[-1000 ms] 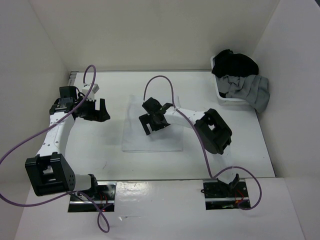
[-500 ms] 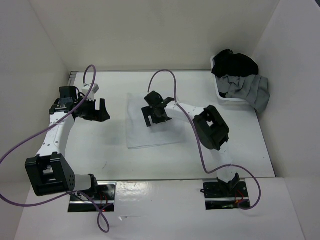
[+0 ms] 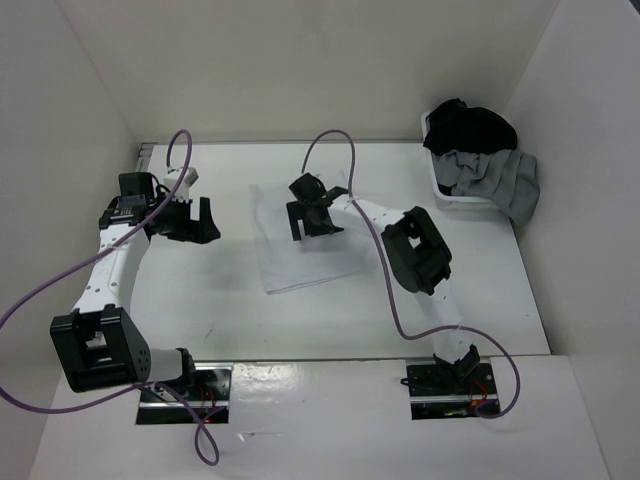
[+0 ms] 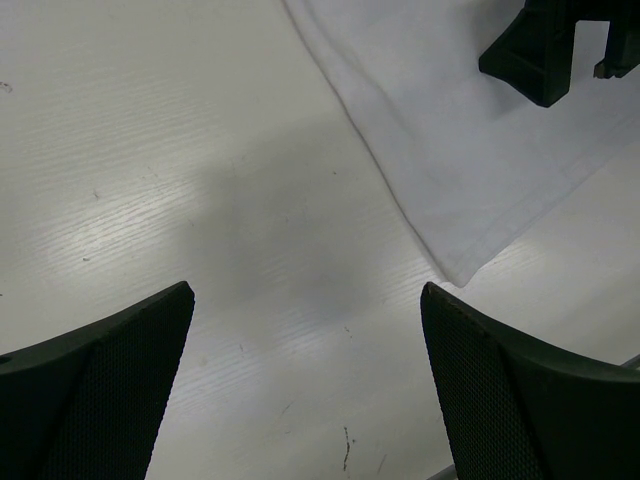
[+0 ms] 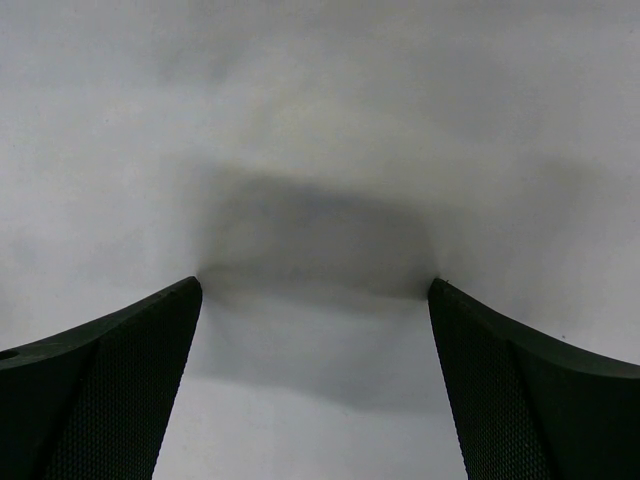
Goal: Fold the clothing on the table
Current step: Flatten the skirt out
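Note:
The white clothing (image 3: 300, 262) lies flat and slightly skewed on the table (image 3: 200, 310), just back of its middle. My right gripper (image 3: 315, 218) is open and set down on the clothing's far half. In the right wrist view its fingertips (image 5: 190, 292) press on the white fabric (image 5: 320, 120), and my right gripper (image 5: 315, 287) has nothing between them. My left gripper (image 3: 195, 222) hangs open over bare table left of the clothing. In the left wrist view my left gripper (image 4: 305, 292) is empty, with the clothing's near corner (image 4: 455, 160) to the upper right.
A white bin (image 3: 440, 195) stands at the back right, holding a black garment (image 3: 468, 128) and a grey garment (image 3: 505, 180) that hangs over its rim. White walls close in the table on three sides. Purple cables loop over both arms.
My right gripper has moved toward the back of the table, and the clothing has slid and turned with it, its near right corner swinging away. The left arm has not moved.

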Motion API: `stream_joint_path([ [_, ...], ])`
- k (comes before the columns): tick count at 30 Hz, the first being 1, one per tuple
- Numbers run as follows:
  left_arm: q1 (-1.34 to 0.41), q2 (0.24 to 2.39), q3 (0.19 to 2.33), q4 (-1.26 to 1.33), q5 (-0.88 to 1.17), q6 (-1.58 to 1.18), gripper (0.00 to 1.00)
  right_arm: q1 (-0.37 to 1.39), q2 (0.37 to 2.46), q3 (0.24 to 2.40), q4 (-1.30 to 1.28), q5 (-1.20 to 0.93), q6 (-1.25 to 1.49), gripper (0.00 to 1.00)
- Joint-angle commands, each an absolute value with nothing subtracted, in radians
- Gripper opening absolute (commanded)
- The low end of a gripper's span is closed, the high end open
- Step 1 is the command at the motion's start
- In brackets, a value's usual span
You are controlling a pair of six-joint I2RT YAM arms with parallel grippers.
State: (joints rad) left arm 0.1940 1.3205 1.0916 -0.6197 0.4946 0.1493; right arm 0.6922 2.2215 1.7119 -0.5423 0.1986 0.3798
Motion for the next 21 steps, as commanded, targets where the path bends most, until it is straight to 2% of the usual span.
stream_joint_path([
  [1, 0.196, 1.313, 1.089, -0.601, 0.509, 0.132, 1.0, 0.727, 2.266, 1.747, -0.583, 0.245, 0.44, 0.98],
  [11, 0.196, 1.313, 1.08, -0.601, 0.509, 0.132, 1.0, 0.759, 2.344, 1.887, -0.67, 0.264, 0.537, 0.98],
  [21, 0.196, 1.313, 1.08, -0.601, 0.509, 0.132, 1.0, 0.759, 2.387, 1.922, -0.704, 0.322, 0.728, 0.98],
])
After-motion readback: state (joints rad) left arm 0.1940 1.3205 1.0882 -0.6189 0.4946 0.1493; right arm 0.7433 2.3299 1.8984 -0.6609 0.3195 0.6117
